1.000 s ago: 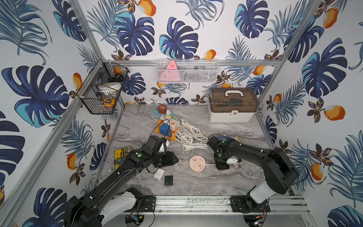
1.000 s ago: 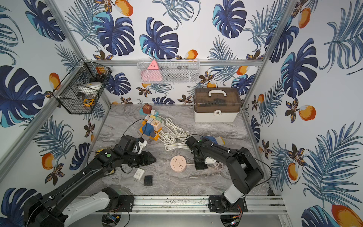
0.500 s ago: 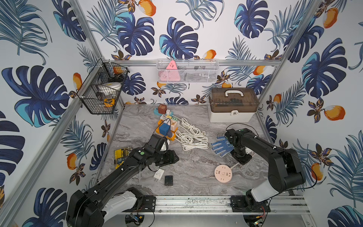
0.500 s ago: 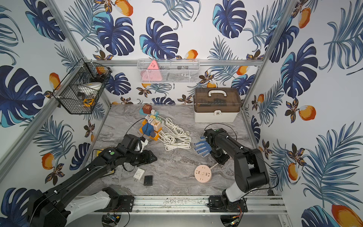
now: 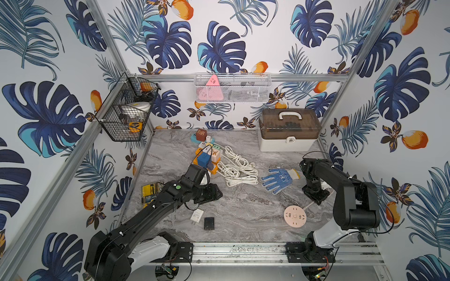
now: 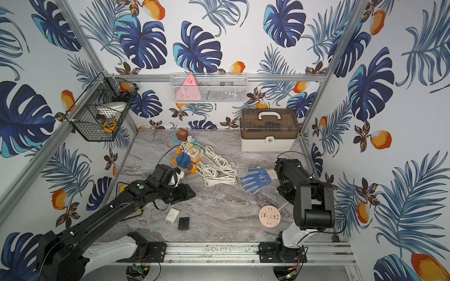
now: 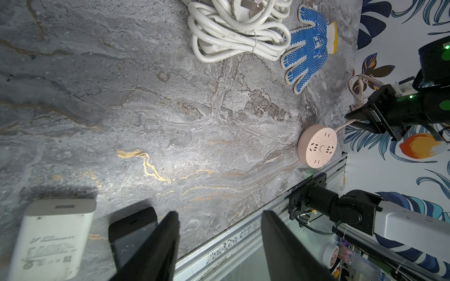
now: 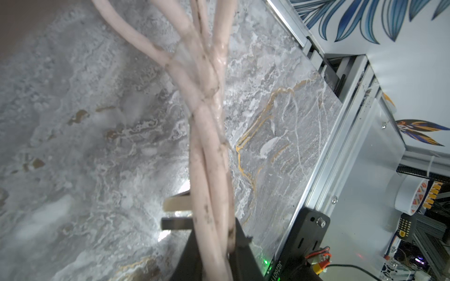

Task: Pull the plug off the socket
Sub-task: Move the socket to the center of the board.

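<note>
The white charger (image 7: 52, 239) carries blurred grey print in which "FlashCharge" can just be made out. The blue glove (image 7: 309, 46) bears an "H" mark on its back

The left arm stretches low from the 7 o'clock corner toward the table's middle. The left gripper (image 7: 219, 245) is tilted down and faces 3 o'clock, its fingers spread with nothing between them. It is near the white charger and the black charger (image 7: 131, 233), which lie loose at about 6 o'clock

The right arm rises from the front rail (image 5: 243, 250) at 5 o'clock, folds back and bends its wrist down beside the right wall at about 3 o'clock. The right gripper (image 8: 214, 240) is pinched on a bundle of pale cord (image 8: 207, 146). Two flat plug prongs (image 8: 176, 203) stick out sideways beside its fingers, and the plug's body is hidden

The round pink socket (image 5: 295, 216) lies flat on the marble table (image 5: 243, 206) at 5 o'clock, near the front rail, slots facing up. Being round, it has no long axis. Its cord leaves the rim toward 1 o'clock and runs to the right gripper, which stands near the socket but apart from it
</note>
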{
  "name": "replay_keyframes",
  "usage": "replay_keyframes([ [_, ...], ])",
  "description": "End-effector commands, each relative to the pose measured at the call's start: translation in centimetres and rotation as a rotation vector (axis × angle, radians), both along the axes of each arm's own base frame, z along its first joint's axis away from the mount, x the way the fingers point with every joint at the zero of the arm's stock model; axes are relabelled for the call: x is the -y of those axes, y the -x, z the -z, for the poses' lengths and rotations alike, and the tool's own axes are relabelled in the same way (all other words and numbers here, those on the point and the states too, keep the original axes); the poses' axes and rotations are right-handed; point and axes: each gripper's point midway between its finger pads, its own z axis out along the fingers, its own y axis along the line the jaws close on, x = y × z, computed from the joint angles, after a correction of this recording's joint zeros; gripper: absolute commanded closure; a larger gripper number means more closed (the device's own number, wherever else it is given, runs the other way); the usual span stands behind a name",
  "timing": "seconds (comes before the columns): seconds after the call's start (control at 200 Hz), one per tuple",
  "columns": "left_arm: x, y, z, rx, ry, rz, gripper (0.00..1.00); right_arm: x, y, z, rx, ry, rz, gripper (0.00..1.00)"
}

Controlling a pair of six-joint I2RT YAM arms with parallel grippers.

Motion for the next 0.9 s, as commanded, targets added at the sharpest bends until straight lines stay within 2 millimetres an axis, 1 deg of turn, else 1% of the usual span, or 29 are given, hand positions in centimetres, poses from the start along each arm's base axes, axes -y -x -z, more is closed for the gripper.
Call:
replay_keyframes([
  [0.0,0.1,-0.6,-0.5,0.023,0.001,-0.008,0.39,0.3,-1.4,0.6,0.009,-0.015,-0.028,0.98],
  [0.1,-0.1,-0.8,-0.5,0.014,-0.012,-0.026,0.38,0.2,-1.3,1.2,-0.02,-0.025,-0.026,0.93],
  [0.17,-0.2,-1.2,-0.9,0.021,-0.014,-0.042,0.38,0.0,-1.1,1.5,-0.03,-0.035,-0.025,0.83],
  [0.23,-0.5,-1.5,-1.2,0.027,-0.026,-0.066,0.37,-0.2,-1.1,1.4,-0.027,-0.046,-0.027,0.68],
  [0.245,-0.6,-1.6,-1.3,0.029,-0.031,-0.071,0.37,-0.2,-1.1,1.3,-0.02,-0.048,-0.027,0.66],
  [0.27,-0.6,-1.7,-1.5,0.034,-0.035,-0.078,0.36,-0.3,-1.2,1.1,-0.012,-0.054,-0.031,0.58],
  [0.285,-0.7,-1.8,-1.6,0.036,-0.039,-0.083,0.36,-0.4,-1.2,1.0,-0.007,-0.056,-0.032,0.56],
  [0.305,-0.8,-1.9,-1.7,0.039,-0.042,-0.088,0.36,-0.5,-1.3,0.9,-0.001,-0.06,-0.037,0.51],
  [0.31,-0.8,-2.0,-1.8,0.041,-0.041,-0.09,0.36,-0.5,-1.4,0.8,0.005,-0.062,-0.04,0.48],
  [0.32,-0.8,-2.0,-1.8,0.041,-0.043,-0.092,0.36,-0.6,-1.4,0.7,0.007,-0.063,-0.041,0.47],
  [0.37,-0.9,-2.4,-2.1,0.047,-0.045,-0.111,0.36,-0.9,-1.9,-0.2,0.043,-0.064,-0.061,0.37],
  [0.425,-1.0,-2.8,-2.6,0.056,-0.047,-0.132,0.35,-1.7,-2.7,-1.4,0.085,-0.065,-0.096,0.3],
  [0.47,-1.2,-3.1,-2.9,0.057,-0.056,-0.152,0.35,-2.6,-3.5,-2.9,0.12,-0.058,-0.135,0.27],
  [0.495,-1.3,-3.4,-3.1,0.057,-0.064,-0.163,0.35,-3.1,-3.4,-3.3,0.121,-0.052,-0.155,0.27],
  [0.51,-1.4,-3.5,-3.2,0.057,-0.069,-0.17,0.35,-3.6,-4.3,-4.2,0.153,-0.047,-0.175,0.27],
  [0.535,-1.5,-3.8,-3.3,0.053,-0.079,-0.18,0.35,-4.5,-4.9,-5.2,0.181,-0.04,-0.205,0.27],
  [0.58,-1.9,-4.3,-3.4,0.04,-0.1,-0.199,0.35,-6.8,-6.0,-6.8,0.232,-0.032,-0.291,0.27],
  [0.625,-2.4,-5.1,-3.5,0.024,-0.121,-0.224,0.35,-9.8,-7.2,-8.2,0.288,-0.036,-0.403,0.28],
  [0.63,-2.4,-5.1,-3.5,0.023,-0.122,-0.227,0.35,-10.6,-7.5,-8.6,0.301,-0.039,-0.431,0.28],
  [0.635,-2.5,-5.2,-3.5,0.019,-0.125,-0.229,0.35,-10.6,-7.5,-8.6,0.301,-0.039,-0.431,0.28],
  [0.64,-2.6,-5.3,-3.5,0.017,-0.128,-0.234,0.35,-10.9,-7.6,-8.7,0.31,-0.04,-0.445,0.28],
  [0.645,-2.7,-5.4,-3.5,0.015,-0.131,-0.239,0.35,-11.8,-7.9,-8.9,0.323,-0.045,-0.476,0.28],
  [0.65,-2.8,-5.4,-3.5,0.014,-0.133,-0.243,0.35,-11.8,-7.9,-8.9,0.323,-0.045,-0.476,0.28],
  [0.656,-2.9,-5.5,-3.5,0.011,-0.137,-0.247,0.35,-12.5,-8.2,-9.2,0.333,-0.05,-0.507,0.28],
  [0.691,-3.5,-6.1,-3.3,-0.008,-0.151,-0.277,0.34,-15.4,-9.1,-10.0,0.38,-0.072,-0.616,0.29],
  [0.741,-4.4,-6.9,-3.2,-0.027,-0.151,-0.321,0.35,-19.6,-10.2,-10.6,0.431,-0.113,-0.774,0.3],
  [0.756,-4.6,-7.2,-3.2,-0.033,-0.15,-0.334,0.35,-21.5,-10.2,-10.7,0.442,-0.133,-0.843,0.31],
  [0.786,-5.2,-7.7,-3.0,-0.044,-0.147,-0.363,0.35,-24.3,-10.5,-10.8,0.461,-0.171,-0.945,0.33],
  [0.896,-7.2,-9.6,-2.7,-0.058,-0.13,-0.459,0.36,-32.9,-10.3,-11.3,0.5,-0.292,-1.232,0.34],
])
